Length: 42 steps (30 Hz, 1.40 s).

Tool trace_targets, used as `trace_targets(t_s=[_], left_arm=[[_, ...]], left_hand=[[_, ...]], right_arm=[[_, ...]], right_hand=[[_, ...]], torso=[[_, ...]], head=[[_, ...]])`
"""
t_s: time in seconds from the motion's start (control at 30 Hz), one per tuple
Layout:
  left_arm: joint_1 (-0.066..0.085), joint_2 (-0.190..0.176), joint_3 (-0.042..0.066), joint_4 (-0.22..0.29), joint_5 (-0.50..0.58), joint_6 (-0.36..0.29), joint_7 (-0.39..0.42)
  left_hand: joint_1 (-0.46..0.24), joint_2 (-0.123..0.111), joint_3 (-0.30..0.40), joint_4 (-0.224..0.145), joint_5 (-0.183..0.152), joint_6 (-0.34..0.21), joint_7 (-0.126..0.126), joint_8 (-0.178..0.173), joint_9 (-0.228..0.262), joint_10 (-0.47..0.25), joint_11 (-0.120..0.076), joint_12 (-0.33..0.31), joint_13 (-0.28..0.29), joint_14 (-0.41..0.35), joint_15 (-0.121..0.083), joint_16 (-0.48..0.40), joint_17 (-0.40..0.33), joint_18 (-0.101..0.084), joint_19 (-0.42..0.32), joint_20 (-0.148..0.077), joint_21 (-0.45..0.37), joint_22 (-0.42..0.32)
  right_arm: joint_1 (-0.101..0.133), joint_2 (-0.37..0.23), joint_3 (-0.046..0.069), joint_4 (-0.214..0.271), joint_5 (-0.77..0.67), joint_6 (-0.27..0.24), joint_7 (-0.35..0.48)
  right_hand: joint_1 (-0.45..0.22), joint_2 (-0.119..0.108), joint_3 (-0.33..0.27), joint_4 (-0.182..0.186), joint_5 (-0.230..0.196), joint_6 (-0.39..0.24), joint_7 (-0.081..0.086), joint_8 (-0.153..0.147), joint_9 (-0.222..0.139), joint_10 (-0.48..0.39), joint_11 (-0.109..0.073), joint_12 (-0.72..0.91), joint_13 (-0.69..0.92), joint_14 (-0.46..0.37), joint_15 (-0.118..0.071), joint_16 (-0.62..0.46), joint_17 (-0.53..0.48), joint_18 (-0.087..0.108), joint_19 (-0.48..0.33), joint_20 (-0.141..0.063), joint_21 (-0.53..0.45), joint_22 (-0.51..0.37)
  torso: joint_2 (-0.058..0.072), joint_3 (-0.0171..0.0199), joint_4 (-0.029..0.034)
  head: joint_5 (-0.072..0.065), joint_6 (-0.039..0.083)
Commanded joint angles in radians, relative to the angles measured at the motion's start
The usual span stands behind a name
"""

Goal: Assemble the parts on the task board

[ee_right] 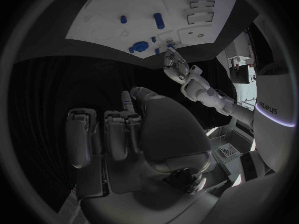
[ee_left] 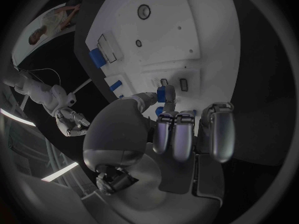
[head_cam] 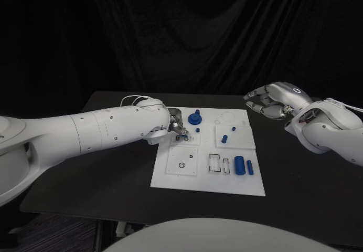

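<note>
Part of blue plastic, small and block-shaped [ee_left: 166, 93], pinched between thumb and fingertips of silver left hand [head_cam: 175, 126], right at the front of that hand and just over the white plate of the task board [head_cam: 227, 186]. Held firmly, as far as can be judged; other fingers of this hand folded beside the grip.

Two small dark rectangular slots [ee_left: 184, 84] just beyond the fingertips, in the board module directly under the hand. Long axis of the held part apparently pointing from the fingertips toward the board, but not possible to tell surely. Judged as the insertion step: part above or at the edge of the nearer slot, not yet seated. For the coming move, needed only a short push away from the palm, straight along that axis, with the part kept in line with the slot opening. Risk of jamming on the slot edge if tilted.

Blue round knob-like part [head_cam: 195, 118] just beside the left hand, on its far side toward the right arm.

Silver right hand [head_cam: 270, 101] well apart, off the far corner of the board, fingers curled in with nothing inside. Clearly farther from the slots than the left hand.
</note>
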Motion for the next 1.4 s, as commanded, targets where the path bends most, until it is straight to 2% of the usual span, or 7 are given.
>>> trace_targets(t_s=[0.03, 0.5, 0.93, 1.1, 1.4], left_arm=[[-0.004, 0.005, 0.001, -0.001, -0.002, 0.024, -0.005], [-0.014, 0.010, 0.001, -0.007, -0.002, 0.023, -0.001], [-0.019, 0.013, 0.001, -0.010, -0.002, 0.015, 0.003], [-0.021, 0.012, 0.001, -0.011, -0.002, 0.010, 0.006], [-0.022, 0.013, 0.001, -0.012, -0.002, 0.001, 0.011]], left_hand=[[-0.004, 0.010, 0.048, -0.044, 0.006, 0.000, -0.004, 0.000, 0.001, 0.102, 0.001, 0.004, 0.263, 0.102, 0.000, 0.003, 0.263, 0.000, 0.008, -0.001, -0.007, 0.203], [-0.008, 0.014, 0.049, -0.045, 0.005, -0.001, -0.004, 0.000, 0.001, 0.102, 0.002, 0.004, 0.263, 0.102, 0.001, 0.003, 0.263, 0.001, 0.005, -0.001, -0.013, 0.201], [-0.011, 0.018, 0.049, -0.044, 0.005, -0.001, -0.003, 0.000, 0.001, 0.102, 0.003, 0.004, 0.263, 0.102, 0.001, 0.003, 0.263, 0.002, 0.003, 0.000, -0.017, 0.200], [-0.013, 0.020, 0.050, -0.044, 0.006, -0.001, -0.003, 0.000, 0.001, 0.102, 0.003, 0.004, 0.263, 0.102, 0.002, 0.003, 0.263, 0.003, 0.001, 0.000, -0.020, 0.199], [-0.014, 0.023, 0.050, -0.046, 0.008, -0.001, -0.003, 0.000, 0.001, 0.102, 0.004, 0.004, 0.263, 0.102, 0.002, 0.003, 0.263, 0.003, 0.000, 0.000, -0.022, 0.198]], right_arm=[[-0.002, -0.001, 0.001, 0.002, -0.002, 0.002, -0.015], [-0.002, -0.001, 0.001, 0.003, -0.002, 0.004, -0.016], [-0.002, 0.000, 0.001, 0.002, -0.002, 0.006, -0.016], [-0.002, 0.000, 0.001, 0.002, -0.002, 0.006, -0.016], [-0.002, -0.001, 0.001, 0.001, -0.002, 0.008, -0.017]], right_hand=[[-0.004, -0.008, 0.005, 0.001, 0.005, 0.004, 0.002, 0.000, -0.001, 0.102, 0.007, 0.003, 0.263, 0.107, 0.005, 0.003, 0.263, -0.003, 0.077, 0.009, -0.003, 0.246], [-0.004, -0.008, 0.005, 0.001, 0.005, 0.004, 0.002, 0.000, -0.001, 0.102, 0.007, 0.003, 0.263, 0.107, 0.005, 0.003, 0.263, -0.003, 0.077, 0.009, -0.003, 0.246], [-0.004, -0.008, 0.005, 0.001, 0.005, 0.004, 0.002, 0.000, -0.001, 0.102, 0.007, 0.003, 0.263, 0.107, 0.005, 0.003, 0.263, -0.003, 0.077, 0.009, -0.003, 0.246], [-0.004, -0.008, 0.005, 0.001, 0.005, 0.004, 0.002, 0.000, -0.001, 0.102, 0.007, 0.003, 0.263, 0.107, 0.005, 0.003, 0.263, -0.003, 0.077, 0.009, -0.003, 0.246], [-0.004, -0.008, 0.005, 0.001, 0.005, 0.004, 0.002, 0.000, -0.001, 0.102, 0.007, 0.003, 0.263, 0.107, 0.005, 0.003, 0.263, -0.003, 0.077, 0.009, -0.003, 0.246]], torso=[[0.000, 0.0001, -0.0010], [0.001, -0.0002, -0.0009], [0.000, -0.0016, -0.0013], [-0.001, -0.0018, -0.0011], [0.000, 0.0000, -0.0007]], head=[[0.001, 0.000], [-0.002, 0.000], [0.003, 0.000], [0.000, 0.000], [0.001, 0.000]])
